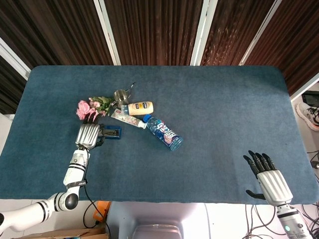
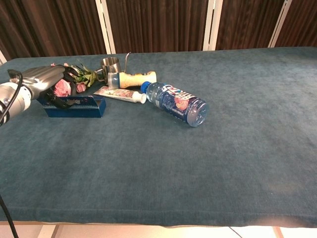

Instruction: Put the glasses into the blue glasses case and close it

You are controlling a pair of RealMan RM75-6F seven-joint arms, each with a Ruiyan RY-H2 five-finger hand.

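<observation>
The blue glasses case [image 2: 74, 107] sits flat with its lid partly closed at the table's left, just in front of the pink flowers. In the head view the case [image 1: 111, 132] shows as a short blue strip. My left hand [image 2: 45, 80] lies over its left end, fingers across the top and thumb curled down in front, pushing its lid shut. From above, the left hand [image 1: 88, 134] covers that end. A dark shape along the case's top edge may be the glasses; I cannot see them clearly. My right hand [image 1: 267, 178] rests open near the front right edge, fingers spread, holding nothing.
Pink flowers [image 2: 63, 87] lie right behind the case. To its right are a metal cup [image 2: 111, 64], a yellow bottle [image 2: 132, 79], a white tube [image 2: 119, 93] and a lying water bottle [image 2: 177, 103].
</observation>
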